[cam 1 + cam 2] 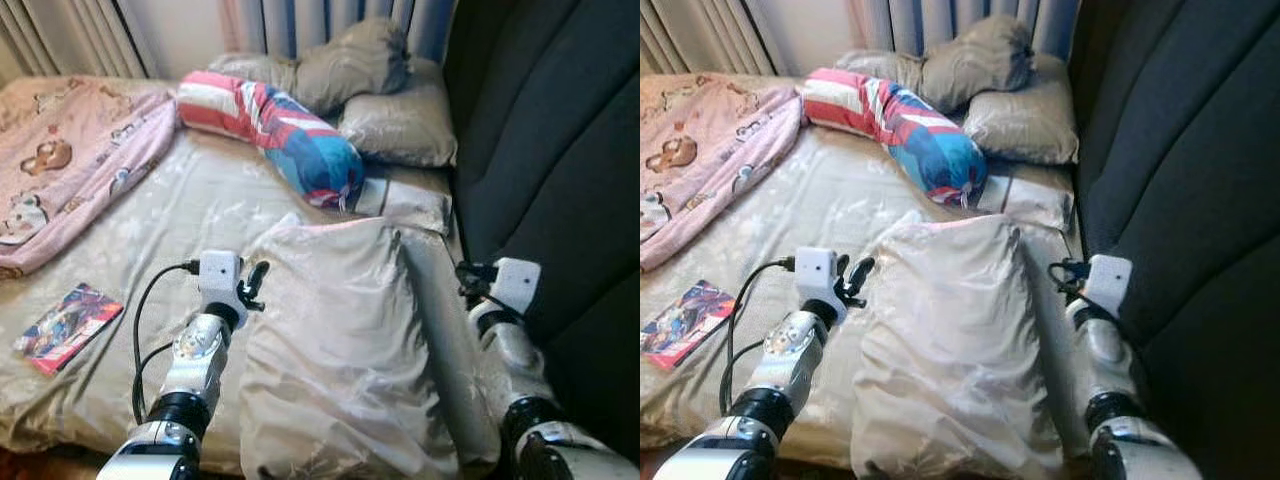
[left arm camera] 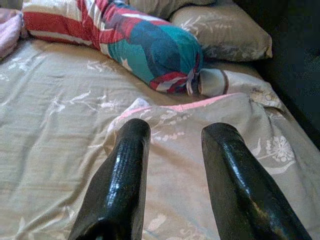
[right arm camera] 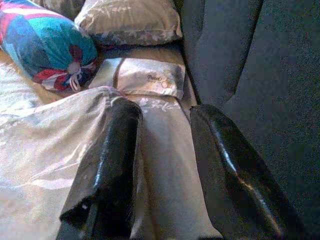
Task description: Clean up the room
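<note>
Squarely between the two arms lies a large beige pillow [image 1: 335,350], its long axis running from the robot toward the head of the bed [image 1: 190,200], with the far, narrower end showing a thin pink edge. Its cover is smooth and slightly glossy, creased, with a faint pale floral print that matches the sheet beneath it.

The left claw [image 1: 252,285] hovers at the pillow's left edge, near its far corner; its two black fingers [image 2: 125,170] stand apart with nothing between them, the pillow's pink-edged corner just beyond the tips. The right claw [image 3: 162,165] sits at the pillow's right side, in the strip of bed between the pillow and the dark upholstered panel [image 1: 560,150]; its fingers [image 3: 112,160] are also spread and empty, the left one over the pillow's edge.

Further up the bed, a cylindrical bolster [image 1: 275,130] in red, white and blue stripes lies diagonally, its gathered, tied end pointing toward the big pillow. Beside that end rests a small flat folded cloth packet [image 3: 142,77] with a dark stripe. Two more beige pillows [image 1: 400,120] are heaped at the head against the curtains [image 1: 310,20]. A pink blanket [image 1: 70,170] with cartoon animals covers the far left, and a colourful booklet [image 1: 68,325] lies flat near the bed's left near edge.
</note>
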`<state>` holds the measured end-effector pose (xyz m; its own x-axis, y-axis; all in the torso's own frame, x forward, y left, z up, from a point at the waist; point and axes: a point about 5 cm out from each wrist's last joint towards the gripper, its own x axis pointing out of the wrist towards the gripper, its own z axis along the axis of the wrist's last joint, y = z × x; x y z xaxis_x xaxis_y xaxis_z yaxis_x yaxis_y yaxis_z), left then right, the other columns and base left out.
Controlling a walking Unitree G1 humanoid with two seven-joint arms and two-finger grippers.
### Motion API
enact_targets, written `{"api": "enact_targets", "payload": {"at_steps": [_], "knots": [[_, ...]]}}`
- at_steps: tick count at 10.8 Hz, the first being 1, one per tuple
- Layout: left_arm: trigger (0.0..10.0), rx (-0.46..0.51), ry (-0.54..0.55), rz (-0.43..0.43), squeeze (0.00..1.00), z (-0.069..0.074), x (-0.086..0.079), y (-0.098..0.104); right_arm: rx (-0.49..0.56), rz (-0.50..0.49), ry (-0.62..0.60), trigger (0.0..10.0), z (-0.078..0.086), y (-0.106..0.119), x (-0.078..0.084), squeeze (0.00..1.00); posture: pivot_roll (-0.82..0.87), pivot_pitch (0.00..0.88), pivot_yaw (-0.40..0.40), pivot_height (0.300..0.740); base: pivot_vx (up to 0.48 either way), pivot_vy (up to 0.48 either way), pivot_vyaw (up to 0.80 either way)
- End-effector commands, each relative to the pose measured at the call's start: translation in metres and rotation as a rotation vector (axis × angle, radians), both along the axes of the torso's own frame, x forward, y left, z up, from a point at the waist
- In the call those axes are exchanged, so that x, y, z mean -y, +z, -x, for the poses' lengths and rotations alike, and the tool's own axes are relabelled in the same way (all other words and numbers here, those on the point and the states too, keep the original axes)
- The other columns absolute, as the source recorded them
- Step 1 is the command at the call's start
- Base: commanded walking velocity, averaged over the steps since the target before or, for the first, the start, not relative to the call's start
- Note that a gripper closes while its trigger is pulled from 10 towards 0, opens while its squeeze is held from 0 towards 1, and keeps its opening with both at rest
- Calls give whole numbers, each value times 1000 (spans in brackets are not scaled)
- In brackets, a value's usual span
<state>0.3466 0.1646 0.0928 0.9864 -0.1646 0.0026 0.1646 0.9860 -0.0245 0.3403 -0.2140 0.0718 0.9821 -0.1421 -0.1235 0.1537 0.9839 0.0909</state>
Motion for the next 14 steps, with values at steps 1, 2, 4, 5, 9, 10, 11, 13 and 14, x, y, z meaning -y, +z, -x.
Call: {"api": "enact_targets", "payload": {"at_steps": [1,2,4,5,9,10,11,13,14], "knots": [[10000,-3,12,-1,0,0,-3,-1,-33,-4,-21,10000,0,-3,1,0,84,120,-29,740,0,0,0],[10000,-4,6,0,0,1,-1,-2,-50,-8,-22,10000,1,-6,-3,0,86,118,-29,725,0,0,0],[10000,-8,11,0,0,3,-2,-4,-73,-24,11,10000,5,-16,-17,0,87,124,-28,685,0,0,0],[10000,-25,11,-22,0,4,-3,-7,-79,-22,20,10000,6,-18,-22,0,86,128,-24,665,0,0,0],[10000,-36,7,-4,0,-1,-3,-4,-95,-28,80,10000,3,-18,-33,0,91,147,-27,660,0,0,0],[10000,-85,-9,26,0,-9,2,-1,-124,-8,115,10000,-2,-15,-37,0,90,160,-28,660,0,0,0],[10000,-110,-16,47,0,-16,6,5,-145,4,118,10000,-7,-10,-36,0,92,180,-28,660,0,0,0],[10000,-144,-16,67,0,-27,12,16,-178,19,140,10000,-17,0,-37,0,98,218,-34,660,0,0,0],[10000,-149,-13,89,0,-30,13,19,-180,22,152,10000,-21,4,-38,0,99,242,-37,660,0,0,0]]}}
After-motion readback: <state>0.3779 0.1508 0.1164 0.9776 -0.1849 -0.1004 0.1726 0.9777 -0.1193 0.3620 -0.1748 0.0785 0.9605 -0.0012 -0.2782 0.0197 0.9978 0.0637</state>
